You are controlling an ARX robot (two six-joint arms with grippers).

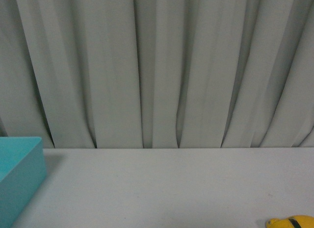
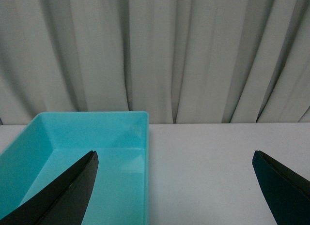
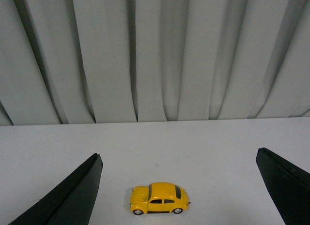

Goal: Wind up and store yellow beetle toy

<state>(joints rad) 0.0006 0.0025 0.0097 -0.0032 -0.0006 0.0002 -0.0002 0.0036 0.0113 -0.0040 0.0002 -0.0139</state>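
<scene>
The yellow beetle toy (image 3: 159, 198) stands on its wheels on the white table, side-on in the right wrist view, between and ahead of the two black fingers of my open, empty right gripper (image 3: 177, 159). Only its roof (image 1: 291, 221) shows at the bottom right edge of the front view. My left gripper (image 2: 174, 157) is open and empty, hovering over the right wall of a turquoise box (image 2: 147, 152). Neither arm shows in the front view.
The turquoise box (image 1: 22, 171) is an open, empty rectangular bin at the table's left side. A pleated grey curtain (image 1: 157, 66) hangs along the table's far edge. The white tabletop (image 1: 162, 189) spreads between box and car.
</scene>
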